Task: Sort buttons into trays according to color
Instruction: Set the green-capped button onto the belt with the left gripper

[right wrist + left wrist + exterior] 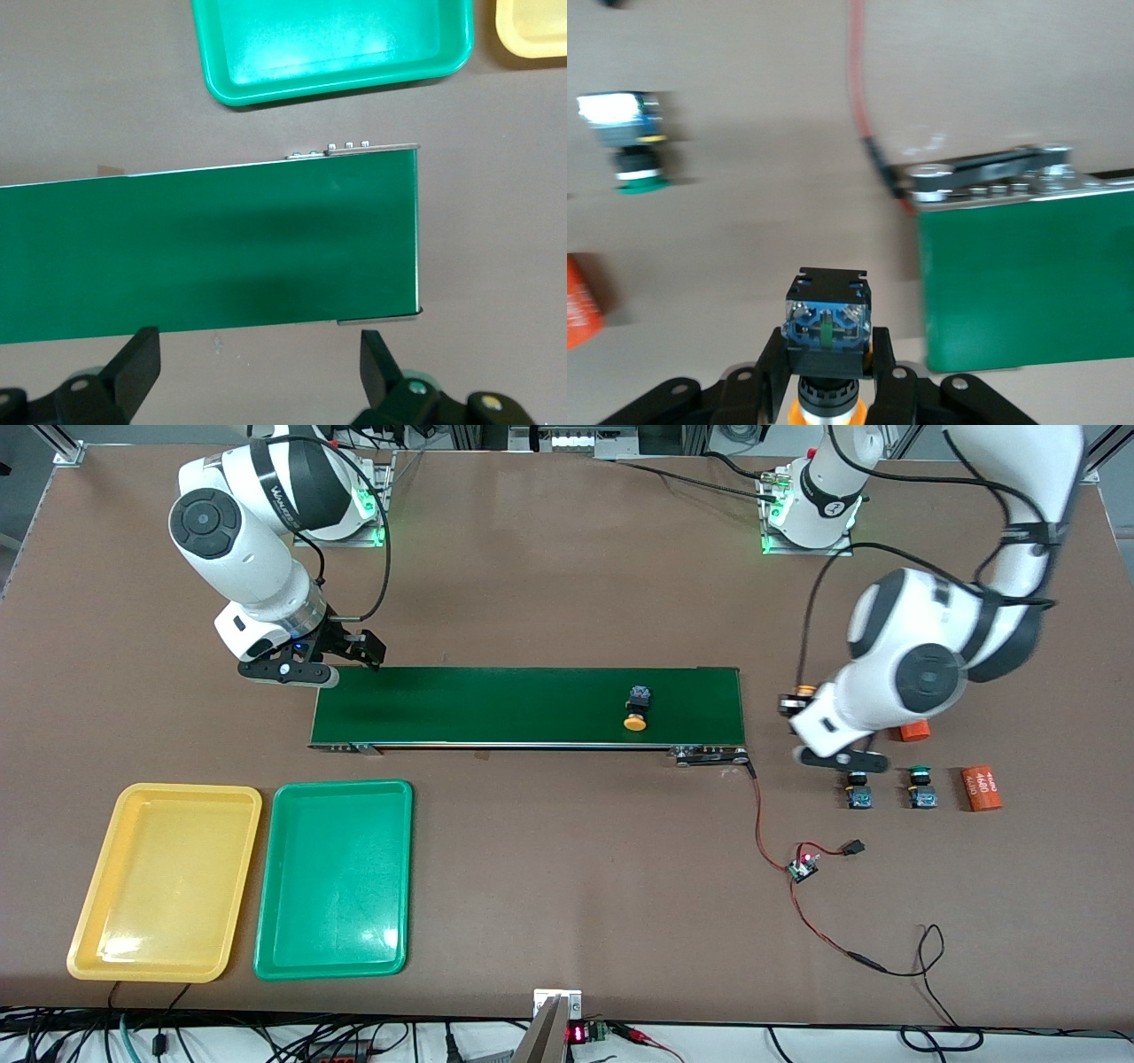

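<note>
On the brown worktop (549, 841), toward the right arm's end, sit the 2 trays: the yellow tray (164, 881) and, just beside it, the green tray (335, 879), both nearer the front camera than the conveyor belt (527, 707). The right hand (332, 662) hangs over the belt's end at that side, its 2 fingers spread wide with nothing between them; in the right wrist view the right hand (261, 363) frames the belt's edge, with the green tray's rim just past the belt.

Further along the belt lies 1 yellow-capped button (636, 710), tipped on its side, well apart from both hands.

Off the belt's other end, the left hand (840, 757) is raised over the worktop and clamped on a second yellow-capped button (826, 320); the left wrist view shows the black fingers (772, 376) pressed against its black-and-blue body, the orange cap below them. Just beside that hand, a green-capped button (921, 786) lies on the worktop, and another button (858, 792) lies right by the hand, its cap hidden by the arm. A numbered orange cylinder (982, 788) lies beside the green-capped one, and a second orange cylinder (912, 732) peeks out past the arm. A red wire (760, 815) runs from the belt's end to a small circuit board (804, 865).
</note>
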Controlling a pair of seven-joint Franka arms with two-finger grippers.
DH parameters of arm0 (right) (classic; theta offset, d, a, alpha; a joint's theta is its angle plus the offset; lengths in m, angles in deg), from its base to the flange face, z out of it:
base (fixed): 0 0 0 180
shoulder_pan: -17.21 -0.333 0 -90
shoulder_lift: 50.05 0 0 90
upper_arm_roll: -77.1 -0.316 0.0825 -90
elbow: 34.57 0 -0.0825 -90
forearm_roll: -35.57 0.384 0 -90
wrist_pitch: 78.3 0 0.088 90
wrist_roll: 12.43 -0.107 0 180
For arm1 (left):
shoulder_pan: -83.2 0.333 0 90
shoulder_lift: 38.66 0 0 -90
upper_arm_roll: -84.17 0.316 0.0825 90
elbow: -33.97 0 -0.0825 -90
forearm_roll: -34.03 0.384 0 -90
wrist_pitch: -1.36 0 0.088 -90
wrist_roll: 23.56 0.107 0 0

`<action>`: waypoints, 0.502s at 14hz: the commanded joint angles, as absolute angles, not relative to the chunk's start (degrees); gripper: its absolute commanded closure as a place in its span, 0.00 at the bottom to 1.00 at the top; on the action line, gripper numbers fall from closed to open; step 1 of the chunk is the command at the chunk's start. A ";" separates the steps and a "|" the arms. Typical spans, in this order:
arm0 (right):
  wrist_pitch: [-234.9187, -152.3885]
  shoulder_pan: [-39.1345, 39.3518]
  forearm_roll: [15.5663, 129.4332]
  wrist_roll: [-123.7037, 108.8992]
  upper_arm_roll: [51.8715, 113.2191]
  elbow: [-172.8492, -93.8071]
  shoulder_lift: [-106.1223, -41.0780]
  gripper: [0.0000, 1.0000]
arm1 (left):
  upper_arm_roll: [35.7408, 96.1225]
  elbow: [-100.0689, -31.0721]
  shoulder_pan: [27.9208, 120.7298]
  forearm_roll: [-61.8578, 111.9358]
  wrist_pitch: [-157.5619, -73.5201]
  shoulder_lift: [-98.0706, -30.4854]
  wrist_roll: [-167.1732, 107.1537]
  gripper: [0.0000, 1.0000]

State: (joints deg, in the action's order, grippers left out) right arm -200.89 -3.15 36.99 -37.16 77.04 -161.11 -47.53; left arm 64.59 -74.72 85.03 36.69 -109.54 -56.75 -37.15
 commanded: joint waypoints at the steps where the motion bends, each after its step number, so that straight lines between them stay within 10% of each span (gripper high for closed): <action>1: -202.57 -3.27 36.98 -35.82 77.01 -161.31 -47.85 0.00 | 62.12 -75.98 83.65 37.02 -114.20 -59.22 -43.83 0.83; 7: -204.24 -3.36 36.97 -27.46 77.01 -161.22 -49.08 0.00 | 61.67 -80.82 78.81 37.19 -124.59 -61.51 -51.24 0.80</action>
State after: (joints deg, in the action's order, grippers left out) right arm -203.39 -3.18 36.92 -29.00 77.02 -161.12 -48.90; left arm 61.72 -79.92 79.44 36.69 -123.34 -61.95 -49.29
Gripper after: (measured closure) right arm 0.000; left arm 0.586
